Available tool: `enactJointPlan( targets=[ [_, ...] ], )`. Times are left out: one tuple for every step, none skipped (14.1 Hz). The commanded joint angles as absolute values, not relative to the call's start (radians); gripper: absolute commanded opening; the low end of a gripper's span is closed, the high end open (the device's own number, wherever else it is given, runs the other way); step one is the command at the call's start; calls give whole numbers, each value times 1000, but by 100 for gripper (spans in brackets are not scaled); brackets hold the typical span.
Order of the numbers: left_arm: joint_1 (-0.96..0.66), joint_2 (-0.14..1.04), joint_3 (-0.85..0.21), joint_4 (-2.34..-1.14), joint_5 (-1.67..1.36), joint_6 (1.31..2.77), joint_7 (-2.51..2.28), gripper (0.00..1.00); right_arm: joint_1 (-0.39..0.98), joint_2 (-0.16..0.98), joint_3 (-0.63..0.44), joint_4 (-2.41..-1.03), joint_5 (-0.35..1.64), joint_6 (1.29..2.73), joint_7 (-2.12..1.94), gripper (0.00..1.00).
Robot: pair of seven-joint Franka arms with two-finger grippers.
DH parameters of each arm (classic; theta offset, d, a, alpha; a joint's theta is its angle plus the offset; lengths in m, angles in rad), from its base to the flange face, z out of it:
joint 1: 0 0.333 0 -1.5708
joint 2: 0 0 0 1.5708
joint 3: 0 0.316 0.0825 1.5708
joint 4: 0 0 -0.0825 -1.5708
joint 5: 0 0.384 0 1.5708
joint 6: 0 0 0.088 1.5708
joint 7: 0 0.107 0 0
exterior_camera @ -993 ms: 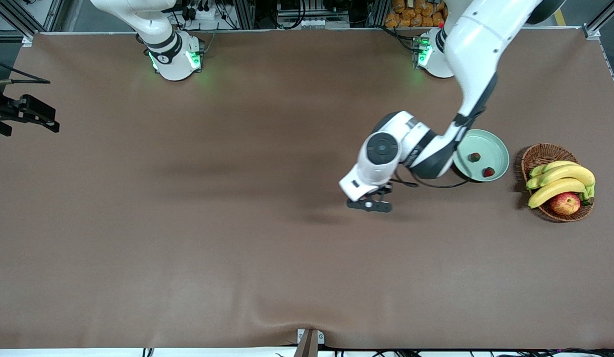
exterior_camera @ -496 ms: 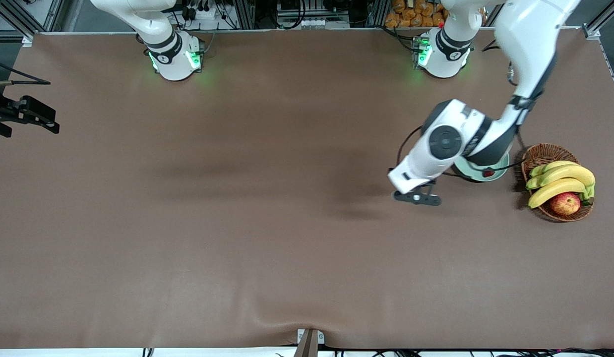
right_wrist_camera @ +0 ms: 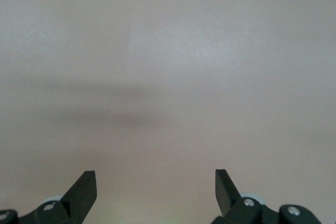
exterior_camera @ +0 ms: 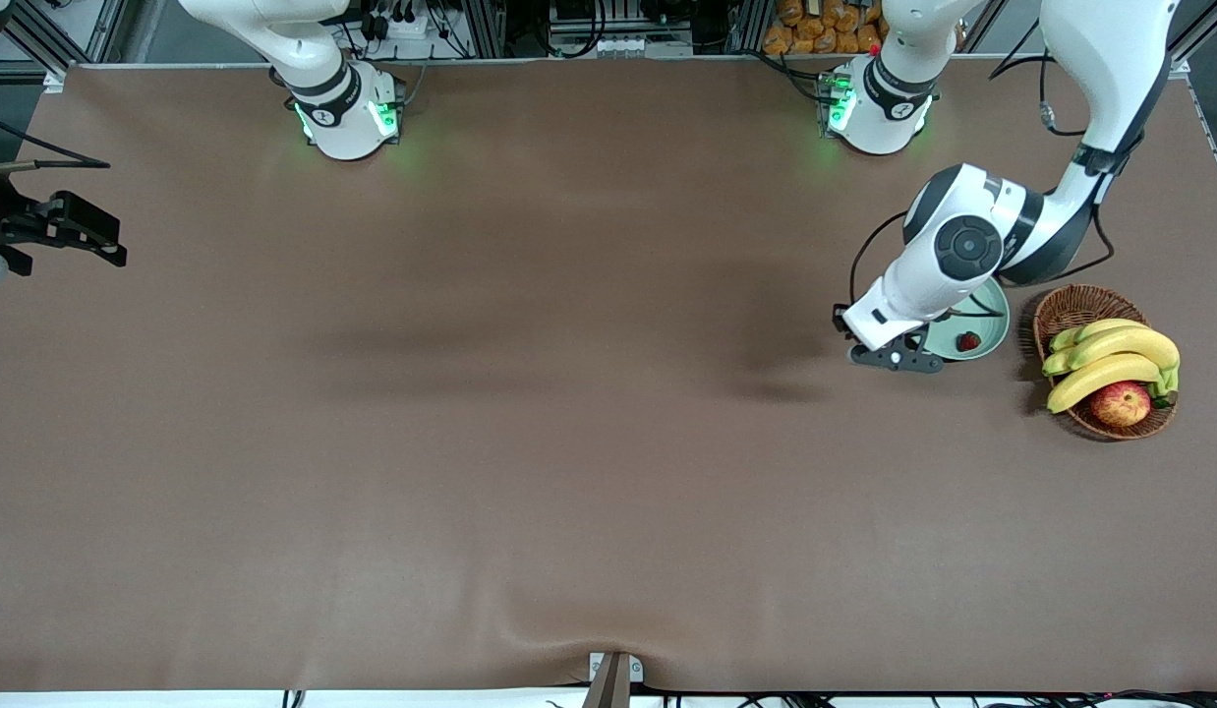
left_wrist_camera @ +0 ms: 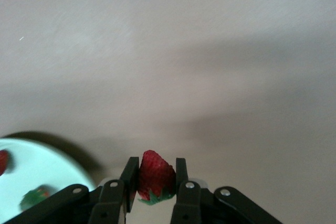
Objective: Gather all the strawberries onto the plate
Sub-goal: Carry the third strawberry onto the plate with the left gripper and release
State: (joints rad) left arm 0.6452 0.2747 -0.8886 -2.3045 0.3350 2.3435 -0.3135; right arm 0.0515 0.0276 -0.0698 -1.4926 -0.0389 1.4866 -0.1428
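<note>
- The left gripper [exterior_camera: 896, 360] hangs over the table right at the plate's rim, at the edge that faces the right arm's end, its fingers [left_wrist_camera: 129, 174] clamped on a strawberry [left_wrist_camera: 154, 178], red with the green cap showing between the pads.
- The plate [exterior_camera: 992, 329] sits near the left arm's end of the table, partly hidden under the left arm's wrist in the front view; only a crescent of pale green shows.
- Strawberries, counted: three. One in the left gripper, two on the plate. In the front view just one of those [exterior_camera: 968, 341] peeks out; the left wrist view catches both, one at the frame edge [left_wrist_camera: 3, 162] and one blurred with its green cap [left_wrist_camera: 34, 196].
- Just beside the plate, toward the left arm's end, stands one wicker basket [exterior_camera: 1072, 307], close to it but with a strip of cloth between them.
- In the basket: one bunch of bananas [exterior_camera: 1110, 360] and one apple [exterior_camera: 1120, 403].
- The table [exterior_camera: 491, 442] lies wide open from the plate all the way to the right arm's end, plain brown cloth with a slight ridge near the front edge.
- The right gripper [exterior_camera: 63, 230] waits at the table's edge at the right arm's end, fingers [right_wrist_camera: 83, 191] spread wide, gripping nothing.
</note>
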Motion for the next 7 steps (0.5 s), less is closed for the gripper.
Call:
enactJointPlan(
  targets=[
    [756,207,-908,-2368,354,2370,-206,6,52,20,-71,-1502,-20,1499,-149,100],
    [793,207,-908,-2376,354,2370,-160,6,55,20,-71,-1502,-20,1500,-149,100],
    [828,207,-907,-2384,354,2370,-117,6,61,21,-71,-1502,-11,1505,-149,100],
    [865,215,-907,-2384,354,2370,-60,6,64,20,-72,-1503,14,1505,-143,100],
    [905,225,-907,-2385,354,2370,-17,6,63,21,-72,-1505,18,1505,-141,100],
    [923,238,-907,-2394,354,2368,7,6,63,21,-72,-1505,20,1503,-141,100],
    [931,247,-907,-2405,354,2370,9,7,63,21,-72,-1506,18,1503,-141,100]
  ],
)
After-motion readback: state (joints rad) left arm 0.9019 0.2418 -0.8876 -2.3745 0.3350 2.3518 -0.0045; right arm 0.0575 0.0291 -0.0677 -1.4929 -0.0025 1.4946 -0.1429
